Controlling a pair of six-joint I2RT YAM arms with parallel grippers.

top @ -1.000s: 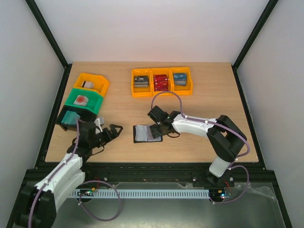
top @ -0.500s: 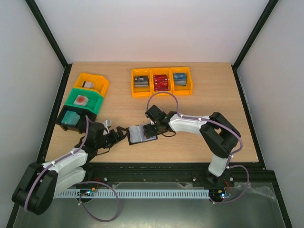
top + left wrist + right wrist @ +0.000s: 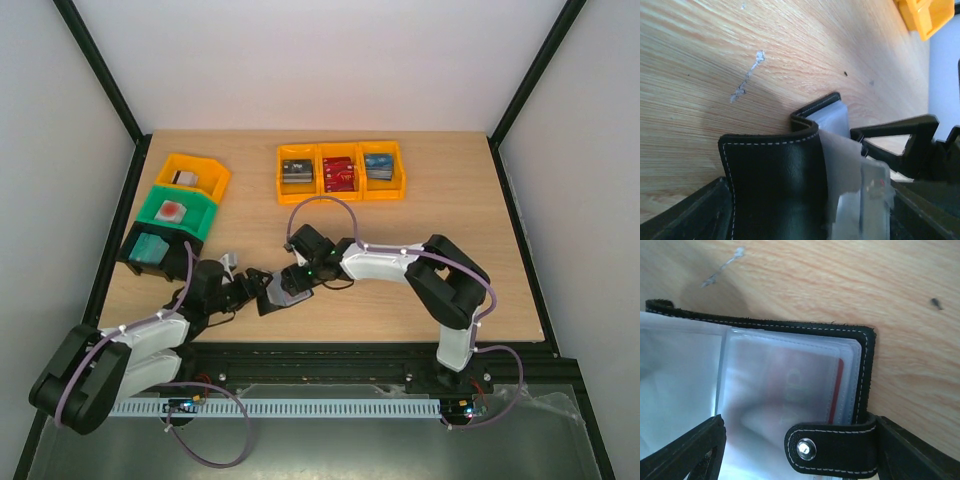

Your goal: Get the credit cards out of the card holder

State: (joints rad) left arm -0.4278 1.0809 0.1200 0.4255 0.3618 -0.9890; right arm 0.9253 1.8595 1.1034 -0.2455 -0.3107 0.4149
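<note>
Card holder (image 3: 284, 291) open near bench (image 3: 450, 220) near edge, red-edged credit card (image 3: 836, 390) in clear sleeve (print too blurred to read). Left gripper (image 3: 260, 288) and right gripper (image 3: 300, 279) straddle it; clamped or loose, can't tell. Orange bins (image 3: 319, 176) at far edge hold card stacks (image 3: 338, 175).

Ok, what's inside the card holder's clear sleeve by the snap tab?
Through the card holder's cloudy sleeve, beside the snap tab, one reddish card shows in the right wrist view; its design is blurred. Any cards stacked behind it are covered.
</note>
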